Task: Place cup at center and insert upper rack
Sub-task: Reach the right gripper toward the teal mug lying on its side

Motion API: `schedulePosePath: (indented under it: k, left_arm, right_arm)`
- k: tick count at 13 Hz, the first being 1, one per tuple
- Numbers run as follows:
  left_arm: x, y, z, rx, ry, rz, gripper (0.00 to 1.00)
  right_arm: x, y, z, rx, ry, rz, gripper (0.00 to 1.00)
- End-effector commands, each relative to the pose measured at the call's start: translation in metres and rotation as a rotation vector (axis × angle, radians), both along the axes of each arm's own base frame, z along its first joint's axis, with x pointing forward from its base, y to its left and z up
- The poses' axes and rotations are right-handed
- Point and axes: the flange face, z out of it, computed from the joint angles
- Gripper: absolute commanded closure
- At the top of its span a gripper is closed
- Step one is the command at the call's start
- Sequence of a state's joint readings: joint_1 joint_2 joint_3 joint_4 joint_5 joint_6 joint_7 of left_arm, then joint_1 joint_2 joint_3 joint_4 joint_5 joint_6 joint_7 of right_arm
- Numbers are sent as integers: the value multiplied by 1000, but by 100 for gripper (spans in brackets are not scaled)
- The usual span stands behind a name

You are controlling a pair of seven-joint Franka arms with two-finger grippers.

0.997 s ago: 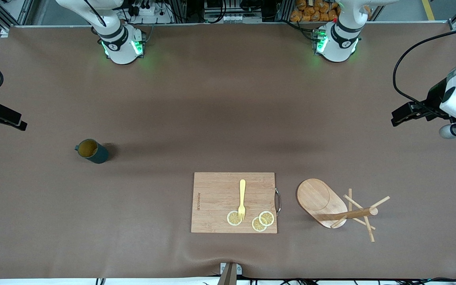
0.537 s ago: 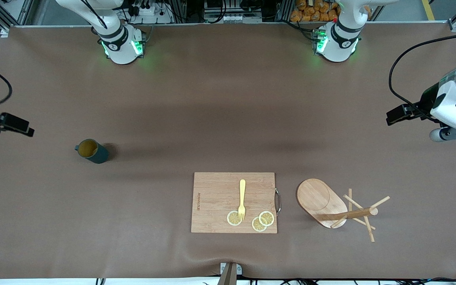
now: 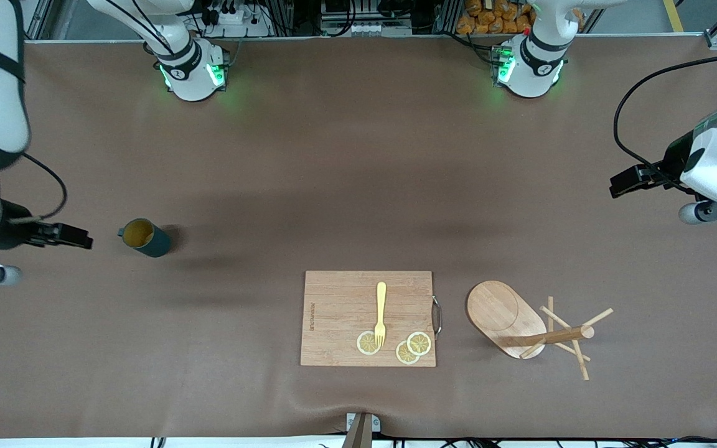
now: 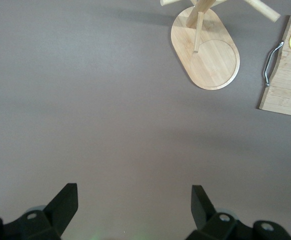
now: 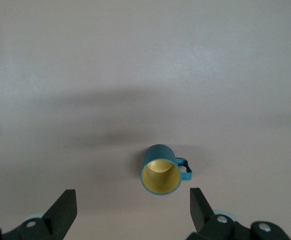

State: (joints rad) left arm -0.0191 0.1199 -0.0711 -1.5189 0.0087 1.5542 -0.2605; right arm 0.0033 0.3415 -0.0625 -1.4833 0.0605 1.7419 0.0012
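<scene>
Grippers spread wide, cup and mug tree untouched

Front view: cutting board (image 3: pixel 368 318) serves as the landmark, lying near the camera's edge of the brown table (image 3: pixel 333 174). On it rest a yellow fork (image 3: pixel 381 313) and three lemon slices (image 3: pixel 412 348), the fork's tines touching one slice. The upper rack (image 3: pixel 529 326), a wooden mug tree, stands upright just beside the board's metal handle (image 3: pixel 437 316), toward the left arm's end of the table, its oval base flat on the table and its post and pegs rising above it. The cup (image 3: pixel 144 237) stands upright well apart from the board, toward the right arm's end and a little farther from the camera. The right gripper (image 3: pixel 69 236) hangs over the table near the cup, not touching it. The left gripper (image 3: pixel 629 181) hangs over bare table at the left arm's end, well apart from the board.

Left wrist view: the left gripper (image 4: pixel 133 207) has its fingers (image 4: pixel 65 202) spread wide around nothing, above bare table. The mug tree (image 4: pixel 205 47) and a corner of the board (image 4: pixel 286 75) show farther off.

Right wrist view: the right gripper (image 5: pixel 133 209) is likewise spread wide and empty. The cup (image 5: pixel 161 170) stands upright on the table, its tan-yellow inside showing.
</scene>
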Motion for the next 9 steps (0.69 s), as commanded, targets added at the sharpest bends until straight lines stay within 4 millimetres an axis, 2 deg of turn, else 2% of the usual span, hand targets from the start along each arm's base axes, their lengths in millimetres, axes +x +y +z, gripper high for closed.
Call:
schedulePosePath:
  k: [1, 5, 9]
  left_arm:
    - [-2, 3, 6, 2, -2, 6, 0]
    - [-1, 3, 5, 2, -5, 6, 0]
    - [0, 5, 6, 2, -10, 9, 0]
  right_arm:
    - [-9, -2, -40, 7, -10, 2, 0]
    - [-16, -3, -116, 5, 24, 16, 0]
    - [-16, 2, -160, 9, 89, 21, 0]
